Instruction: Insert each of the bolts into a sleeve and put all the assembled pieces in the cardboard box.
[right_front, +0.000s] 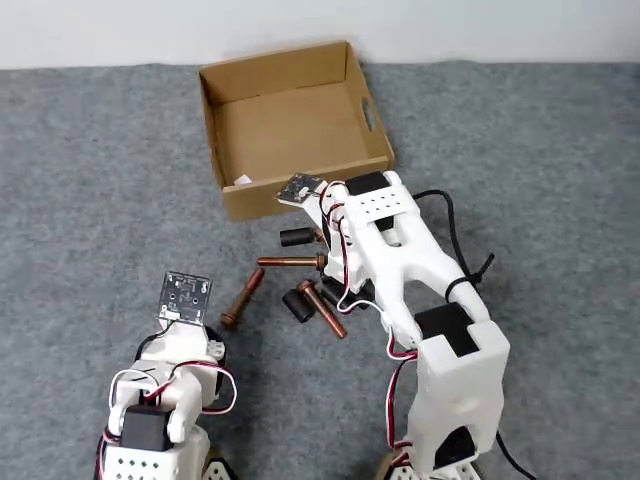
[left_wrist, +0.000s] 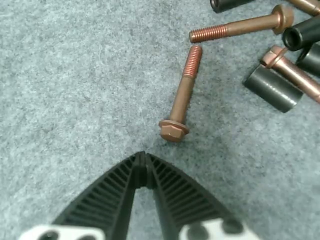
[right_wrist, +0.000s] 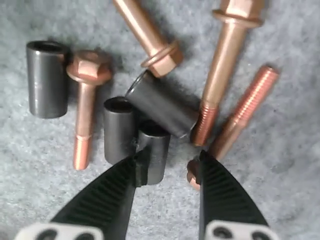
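Copper bolts and dark sleeves lie in a loose pile on the grey carpet below the cardboard box (right_front: 290, 120). My left gripper (left_wrist: 145, 161) is shut and holds nothing, just short of the head of a lone bolt (left_wrist: 181, 97), which is also seen from above (right_front: 243, 297). My right gripper (right_wrist: 170, 167) hangs open over the pile. One sleeve (right_wrist: 155, 155) lies with its end between the fingers, against one finger (right_wrist: 131, 175). A bolt head (right_wrist: 192, 173) touches the other finger. Three more sleeves (right_wrist: 47, 77) (right_wrist: 119, 130) (right_wrist: 162, 102) and several bolts (right_wrist: 225, 65) lie beyond.
The box is open-topped with a hand slot in one wall (right_front: 367, 112), and stands just behind the right arm's wrist (right_front: 375, 205). The left arm (right_front: 165, 400) sits low at the front left. Bare carpet stretches to the left (right_front: 90, 200) and right (right_front: 540, 180).
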